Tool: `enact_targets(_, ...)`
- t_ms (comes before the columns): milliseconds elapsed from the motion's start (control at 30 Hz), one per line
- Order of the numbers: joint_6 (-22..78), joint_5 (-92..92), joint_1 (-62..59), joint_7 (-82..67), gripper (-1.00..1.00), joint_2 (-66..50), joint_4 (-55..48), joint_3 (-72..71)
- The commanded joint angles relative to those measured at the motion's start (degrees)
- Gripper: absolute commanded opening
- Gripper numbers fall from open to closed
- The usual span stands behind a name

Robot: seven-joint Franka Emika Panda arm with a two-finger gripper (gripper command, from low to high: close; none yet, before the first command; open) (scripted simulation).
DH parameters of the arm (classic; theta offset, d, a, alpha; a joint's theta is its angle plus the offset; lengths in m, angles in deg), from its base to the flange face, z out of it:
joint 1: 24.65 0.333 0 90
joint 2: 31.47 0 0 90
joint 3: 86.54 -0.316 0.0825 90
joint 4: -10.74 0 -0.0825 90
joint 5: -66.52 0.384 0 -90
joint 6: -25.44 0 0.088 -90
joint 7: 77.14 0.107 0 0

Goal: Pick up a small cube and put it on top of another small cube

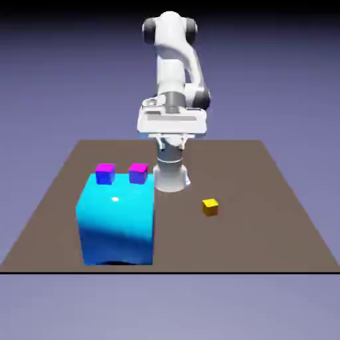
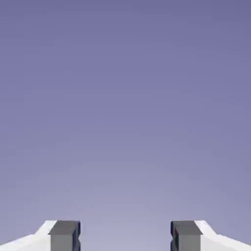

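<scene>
Your gripper (image 2: 125,235) stands wide with nothing between its fingertips (image 2: 63,234); the hand view shows only backdrop, so it is not aimed at the table (image 1: 279,199) yet. The small yellow cube (image 1: 210,207) sits alone toward the table's right side, free to approach from above. Two magenta-topped cubes (image 1: 105,173) (image 1: 138,172) sit on top of the big cyan block (image 1: 117,222).
</scene>
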Motion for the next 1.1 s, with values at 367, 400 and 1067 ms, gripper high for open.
enact_targets(367,8.0,1.8,7.6,-29.9,0.00,-6.8,-1.4,2.3)
enact_targets(400,8.7,2.0,8.3,-32.4,0.00,-7.4,-1.5,2.5)
enact_targets(1067,22.1,5.0,21.0,-82.2,0.00,-18.8,-3.9,6.2)
